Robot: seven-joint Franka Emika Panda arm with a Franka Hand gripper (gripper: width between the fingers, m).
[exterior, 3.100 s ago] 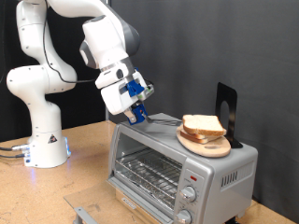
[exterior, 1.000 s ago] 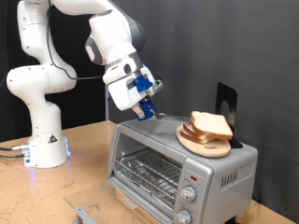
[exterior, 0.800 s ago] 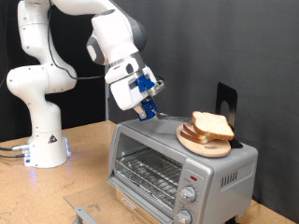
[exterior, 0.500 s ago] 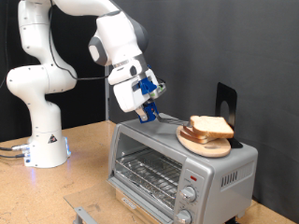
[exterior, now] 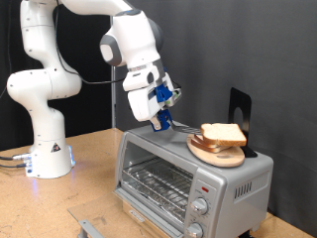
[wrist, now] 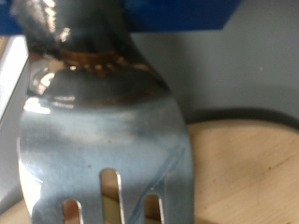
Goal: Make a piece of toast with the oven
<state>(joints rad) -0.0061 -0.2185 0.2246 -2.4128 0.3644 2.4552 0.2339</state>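
step: bread pickup with a tool, I'd judge. Toasting itself not started; slices not in the oven [exterior: 188,178] yet.
gripper: gripper [exterior: 160,121] sits above the oven's top, toward the exterior view's left of the wooden plate [exterior: 213,154], angled down toward it.
fingers: clenched on the handle of a metal fork [wrist: 103,154]. Wrist view is filled by the fork head, tines pointing at the plate's wood surface [wrist: 243,177].
fork tip: thin shaft reaches from the gripper to just beside the slices in the exterior view. Can't tell whether it touches bread.
piece of toast: piece of toast [exterior: 226,133] is the top one of two stacked slices on the plate, on the oven roof at the exterior view's right.
oven state: wire rack [exterior: 158,183] looks bare. The door is open.
next move needs: tines low and flat at the gap between slice and plate; too steep an angle likely shoves the stack sideways.
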